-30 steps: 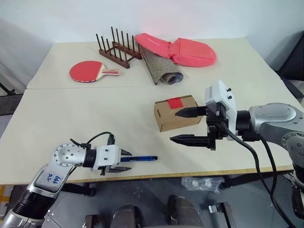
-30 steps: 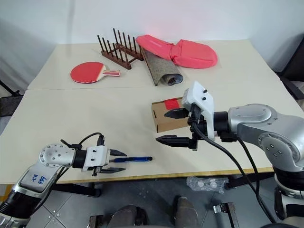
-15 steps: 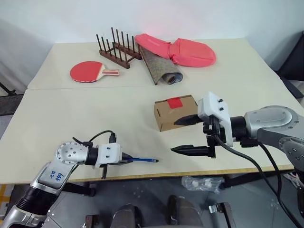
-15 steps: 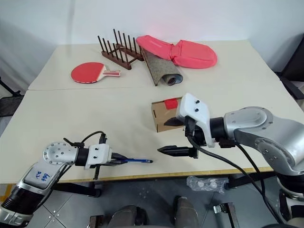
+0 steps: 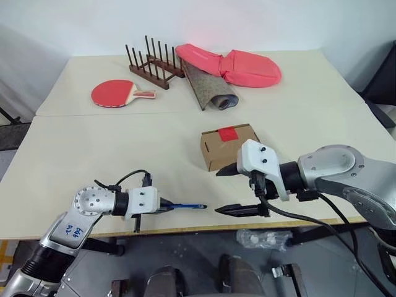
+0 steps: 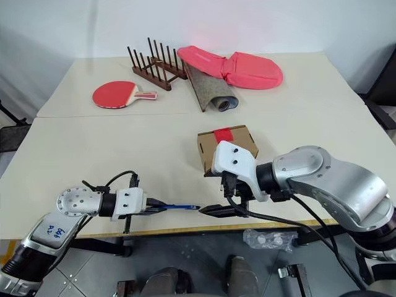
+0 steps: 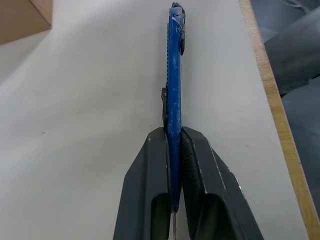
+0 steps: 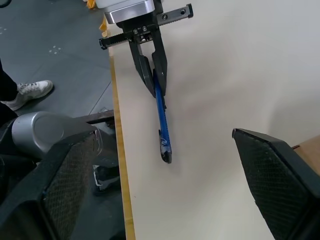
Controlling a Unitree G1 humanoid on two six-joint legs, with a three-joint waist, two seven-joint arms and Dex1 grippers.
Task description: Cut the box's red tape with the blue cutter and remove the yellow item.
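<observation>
The brown box (image 5: 230, 148) sits mid-table with the red tape (image 5: 228, 133) on its top flap edge. The blue cutter (image 5: 187, 206) lies along the table's front edge, its tip pointing right. My left gripper (image 5: 166, 208) is shut on the cutter's near end, and the left wrist view shows both fingers (image 7: 155, 165) pressed against the blue cutter (image 7: 173, 85). My right gripper (image 5: 218, 192) hangs open in front of the box, just right of the cutter's tip, fingers (image 8: 270, 175) wide apart and empty. The yellow item is out of view.
At the back lie a red paddle (image 5: 114, 93), a wooden rack (image 5: 151, 62), a rolled mat (image 5: 210, 90) and a pink cloth bag (image 5: 232, 65). The table's front edge (image 5: 185, 228) runs just below both grippers.
My left gripper has closed on the cutter. The right gripper has dropped and swung left, from beside the box to near the cutter's tip.
</observation>
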